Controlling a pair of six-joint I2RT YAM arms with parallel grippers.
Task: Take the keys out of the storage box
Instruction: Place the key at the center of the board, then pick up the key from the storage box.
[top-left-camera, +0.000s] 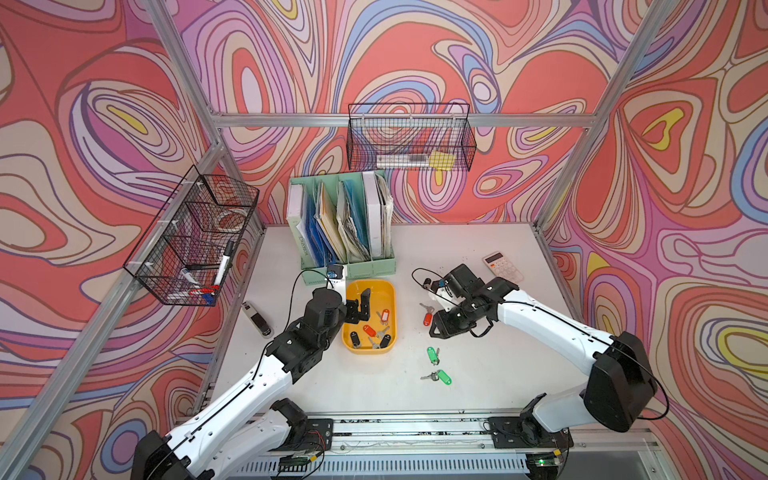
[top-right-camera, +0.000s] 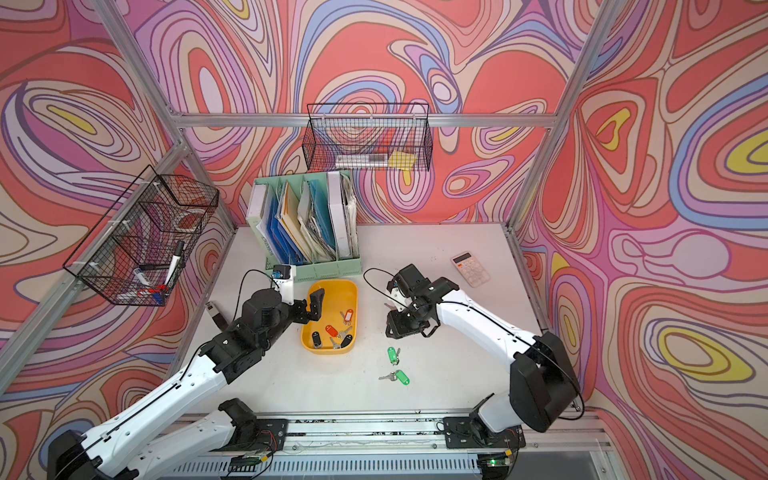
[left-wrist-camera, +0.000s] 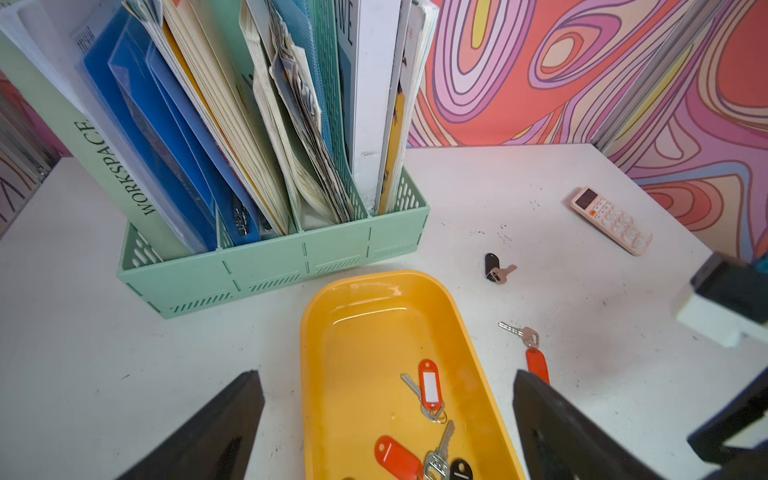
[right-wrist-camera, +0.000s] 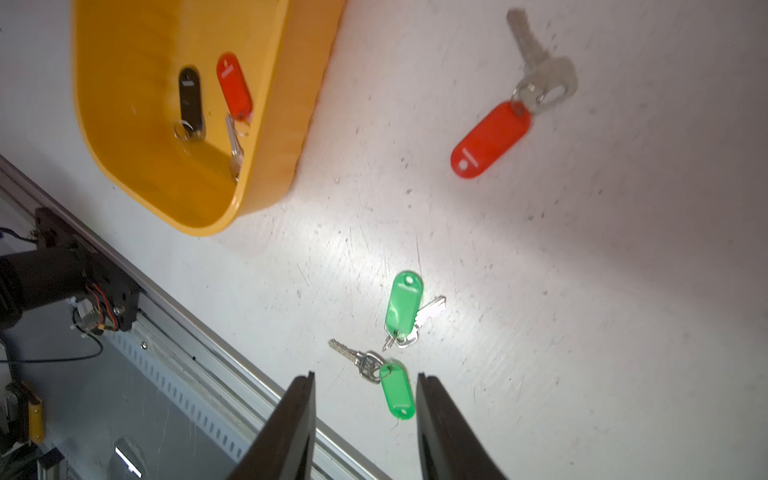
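storage box (top-left-camera: 384, 296), long axis twd organizer (top-left-camera: 370, 267)

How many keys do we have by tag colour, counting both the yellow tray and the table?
red-tagged keys: 3, two in the tray, one on the table
green-tagged keys: 2, both on the table
black-tagged keys: 3, two in the tray, one on the table
Total: 8 keys, 4 not yet taken out
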